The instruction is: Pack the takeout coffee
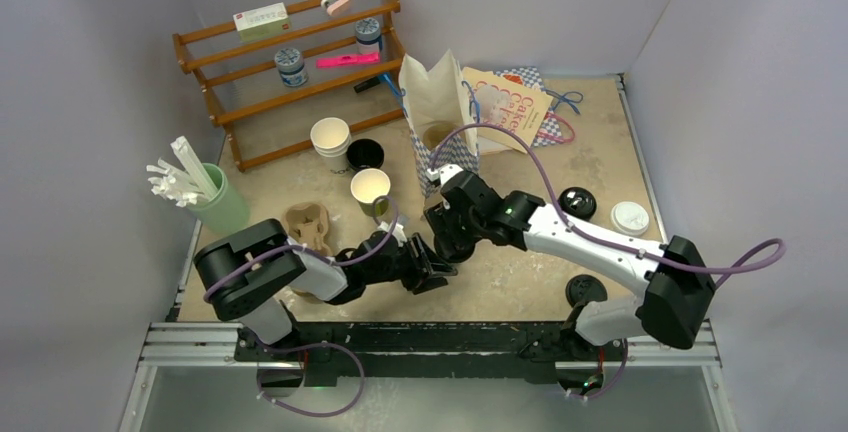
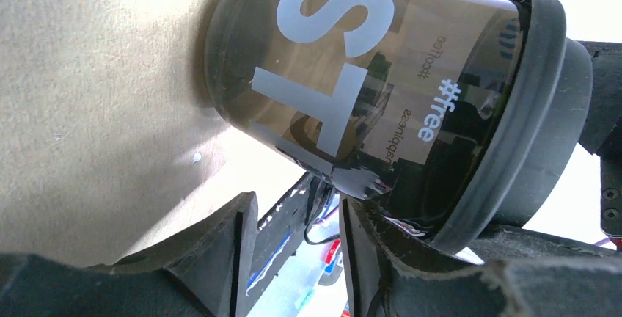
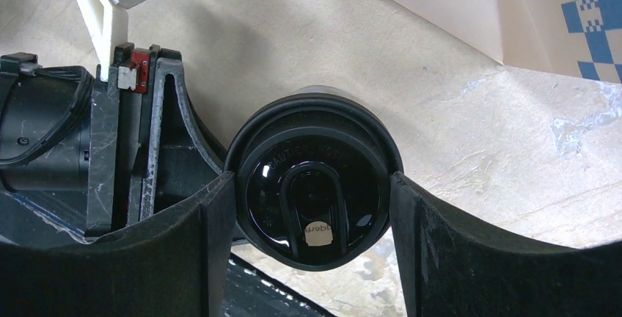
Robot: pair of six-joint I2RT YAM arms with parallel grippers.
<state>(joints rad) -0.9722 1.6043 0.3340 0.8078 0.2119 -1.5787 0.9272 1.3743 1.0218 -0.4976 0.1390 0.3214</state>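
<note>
Near the middle of the table's near edge, both arms meet over the takeout coffee (image 3: 314,148). The right gripper (image 3: 311,188) is clamped on it: both pads press the rim of the black sip lid (image 3: 315,207), one on each side, and the lid faces the right wrist camera. The left gripper (image 2: 295,203) sits just beside the cup, jaws part-way apart with nothing between them, only cables visible through the gap. In the left wrist view the cup body is tilted, with white lettering on the black wall and the lid end to the right. One left finger (image 2: 381,258) is close under the lid rim; I can't tell whether it touches. I also can't tell whether the cup base rests on the table (image 1: 600,152) or hangs just above it. The open paper bag (image 1: 436,102) stands upright toward the middle of the far edge, a small gap away from the cup. The pulp cup carrier (image 1: 308,227) lies toward the left edge, near the left arm. The green cup (image 1: 371,190) stands between the carrier and the bag. Two loose black lids (image 1: 578,201) (image 1: 586,289) and a white lid (image 1: 630,217) lie toward the right edge.
</note>
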